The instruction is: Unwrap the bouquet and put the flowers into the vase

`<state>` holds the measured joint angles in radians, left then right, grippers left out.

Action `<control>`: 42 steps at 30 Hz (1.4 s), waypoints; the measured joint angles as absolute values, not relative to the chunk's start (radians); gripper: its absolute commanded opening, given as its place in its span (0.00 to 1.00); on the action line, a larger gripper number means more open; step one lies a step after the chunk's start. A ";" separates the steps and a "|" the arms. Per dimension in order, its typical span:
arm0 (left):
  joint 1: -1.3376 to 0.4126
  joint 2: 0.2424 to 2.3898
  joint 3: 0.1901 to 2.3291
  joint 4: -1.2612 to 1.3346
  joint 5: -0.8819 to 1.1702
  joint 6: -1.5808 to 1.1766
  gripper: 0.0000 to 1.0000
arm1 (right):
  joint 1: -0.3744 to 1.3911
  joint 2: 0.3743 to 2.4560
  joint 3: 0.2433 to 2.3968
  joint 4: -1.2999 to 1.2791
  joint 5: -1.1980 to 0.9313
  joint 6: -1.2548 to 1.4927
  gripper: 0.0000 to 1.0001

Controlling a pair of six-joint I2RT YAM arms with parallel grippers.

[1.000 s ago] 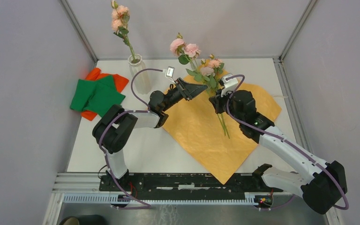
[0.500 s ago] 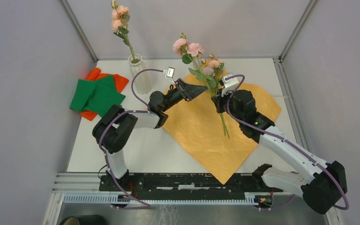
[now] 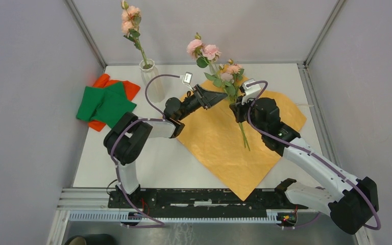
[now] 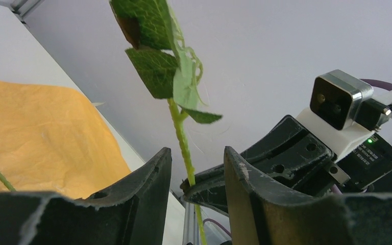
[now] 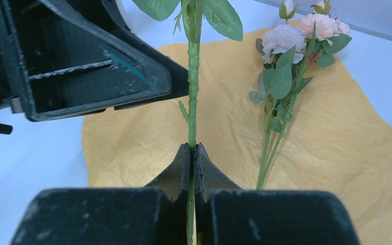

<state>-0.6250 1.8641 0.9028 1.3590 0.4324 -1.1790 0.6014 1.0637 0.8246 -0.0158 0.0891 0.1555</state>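
Nudged higher — leafy pink-rose stem (image 5: 193, 92), right claw (image 5: 193, 149) clamped on it, left claw (image 4: 196, 154) apart.

One vase (image 3: 153, 88), one orange paper sheet (image 3: 224, 148), two cloths (image 3: 104, 104), several pink roses (image 3: 194, 47)

The orange paper (image 3: 219, 145) is lying unfolded and flat. Pink roses (image 3: 228, 75) are lying on it, stems pointing nearward. One rose stem (image 5: 193, 76) is standing upright above it, pinched in the right gripper (image 5: 192, 149). The whitish vase (image 3: 152, 84) is standing left of it, holding another pink sprig (image 3: 130, 20).
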 measured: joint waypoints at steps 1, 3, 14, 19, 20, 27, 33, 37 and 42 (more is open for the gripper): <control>-0.625 1.876 0.919 1.360 0.432 -1.179 0.49 | 0.601 1.063 0.825 -0.015 0.085 0.157 0.00; -0.625 1.901 0.952 1.360 0.433 -1.179 0.50 | 0.601 1.062 0.825 -0.012 0.075 0.162 0.00; -0.630 1.970 1.016 1.378 0.455 -1.200 0.02 | 0.599 1.060 0.805 -0.009 0.056 0.172 0.05; -0.627 1.958 1.016 1.327 0.458 -1.182 0.02 | 0.600 1.046 0.796 0.000 0.057 0.182 0.56; -0.623 1.951 1.016 1.298 0.459 -1.167 0.02 | 0.601 1.034 0.788 0.008 0.062 0.185 0.62; -0.566 1.768 1.121 0.727 0.396 -0.838 0.02 | 0.602 0.855 0.737 0.041 0.126 0.182 0.79; -0.515 1.534 1.319 0.298 0.152 -0.492 0.02 | 0.602 0.788 0.735 0.069 0.152 0.176 0.79; -0.483 1.425 1.411 0.191 -0.062 -0.318 0.02 | 0.602 0.800 0.703 0.078 0.158 0.175 0.79; -0.435 1.360 1.414 0.202 -0.293 -0.129 0.02 | 0.602 0.828 0.659 0.082 0.148 0.175 0.79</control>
<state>-0.4351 1.3602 1.4143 0.2016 -0.2928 -0.1287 0.6022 0.8280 0.6590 0.0822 0.1478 0.1749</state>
